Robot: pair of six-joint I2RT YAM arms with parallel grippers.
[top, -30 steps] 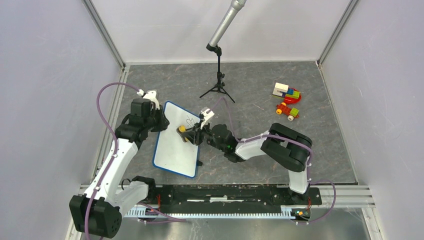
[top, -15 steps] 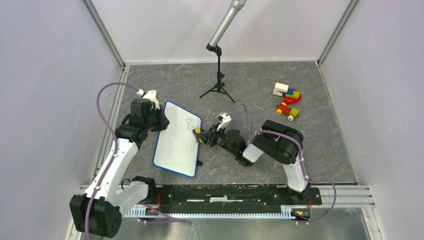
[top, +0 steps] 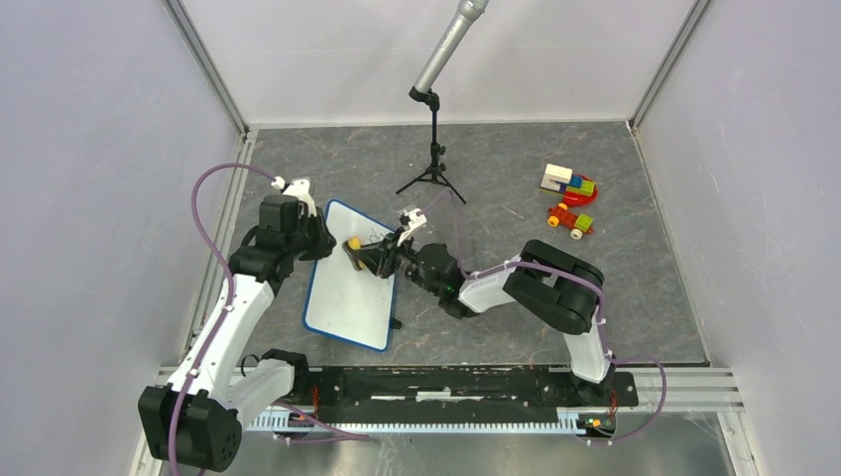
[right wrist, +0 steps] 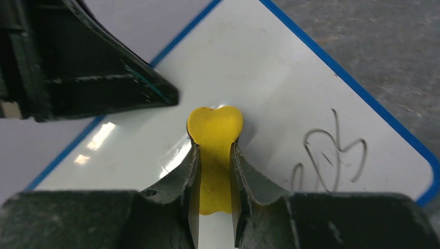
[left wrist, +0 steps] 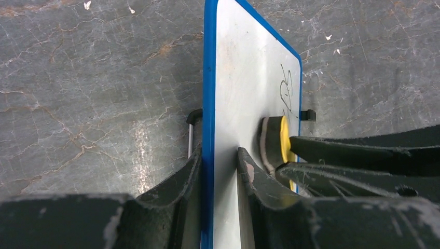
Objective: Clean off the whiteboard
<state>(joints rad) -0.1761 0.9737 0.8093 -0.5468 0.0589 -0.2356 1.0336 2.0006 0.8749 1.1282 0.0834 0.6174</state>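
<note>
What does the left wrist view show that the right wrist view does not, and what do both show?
Only the left wrist view: a black clip at the rim of the whiteboard. Only the right wrist view: the broad face of the yellow eraser, pinched by the right tool. Both: the board, the eraser against it, the left tool on the board's blue edge, and the black handwriting, unwiped.

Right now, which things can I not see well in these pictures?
- Board, gripped edge: left wrist view, behind the fingers of the left gripper and cut by the bottom edge.
- Eraser, wiping face: right wrist view, under its yellow back and the right gripper.
- Scribble: right wrist view, lower end behind that gripper; top view, too small to read.
- Toys: top view, too small to name.
</note>
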